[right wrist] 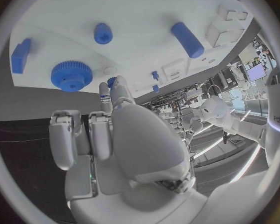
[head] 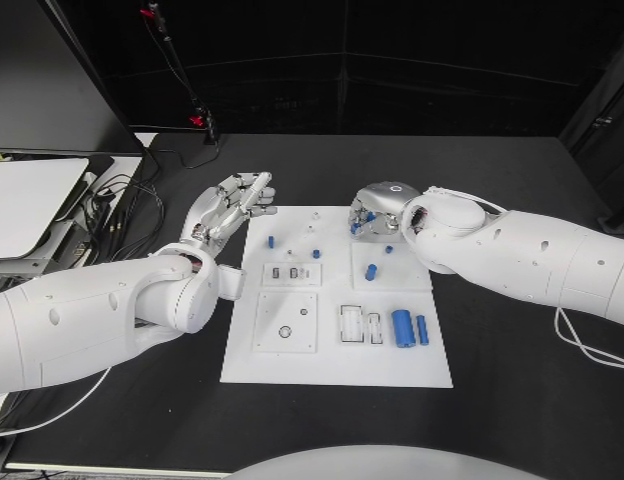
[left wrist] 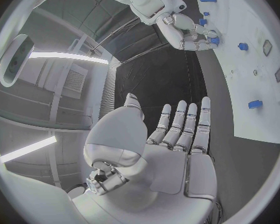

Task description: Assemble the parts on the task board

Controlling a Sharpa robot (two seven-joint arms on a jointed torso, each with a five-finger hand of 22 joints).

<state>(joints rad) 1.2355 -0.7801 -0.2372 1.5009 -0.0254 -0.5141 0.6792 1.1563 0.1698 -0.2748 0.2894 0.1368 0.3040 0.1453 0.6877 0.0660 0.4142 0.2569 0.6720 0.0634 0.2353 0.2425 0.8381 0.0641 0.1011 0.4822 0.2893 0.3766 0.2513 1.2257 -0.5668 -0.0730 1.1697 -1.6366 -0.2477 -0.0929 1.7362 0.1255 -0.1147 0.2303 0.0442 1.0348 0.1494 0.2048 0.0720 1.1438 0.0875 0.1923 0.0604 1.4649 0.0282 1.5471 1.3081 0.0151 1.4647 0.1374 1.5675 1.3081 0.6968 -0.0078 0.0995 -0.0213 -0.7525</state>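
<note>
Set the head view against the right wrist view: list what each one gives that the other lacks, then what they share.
Head view: the left hand, fingers spread, beside the task board at its far left corner; two blue cylinders lying side by side in the board's right part. Right wrist view: a blue gear on the board. Shared: the white board and the right hand at its far edge.

task board point(head: 338, 368): white, flat, mid-table | parts point(head: 402, 324): blue, scattered on it

Two bulky glossy white arms, rounded shells, silver segmented left hand point(head: 230, 207), right hand point(head: 374, 215)
</note>
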